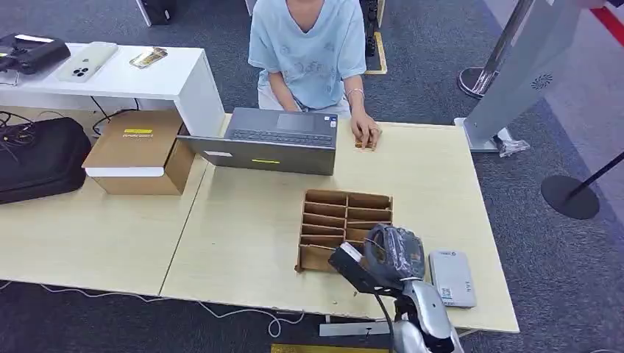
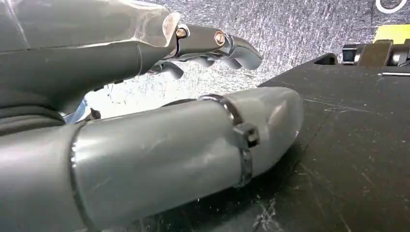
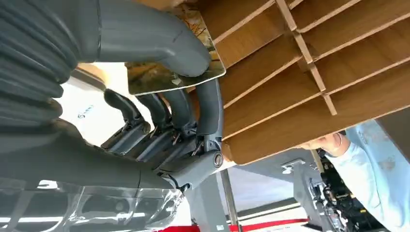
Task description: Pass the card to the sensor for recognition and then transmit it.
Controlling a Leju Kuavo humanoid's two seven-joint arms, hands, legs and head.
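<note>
My right hand [image 1: 394,254] hovers over the near right part of the brown slotted card holder [image 1: 344,220] on the table. In the right wrist view my right hand [image 3: 169,92] pinches a printed card [image 3: 193,72] between thumb and fingers, just above the wooden dividers [image 3: 300,63]. A grey card sensor [image 1: 452,278] lies flat on the table just right of the hand. My left hand [image 2: 208,48] hangs low, its fingers loosely curved with nothing in them.
A person in a light blue shirt [image 1: 309,44] sits across the table with a hand [image 1: 365,134] resting on it, beside an open laptop [image 1: 272,143]. A cardboard box [image 1: 140,151] and black bag [image 1: 40,158] stand at the left.
</note>
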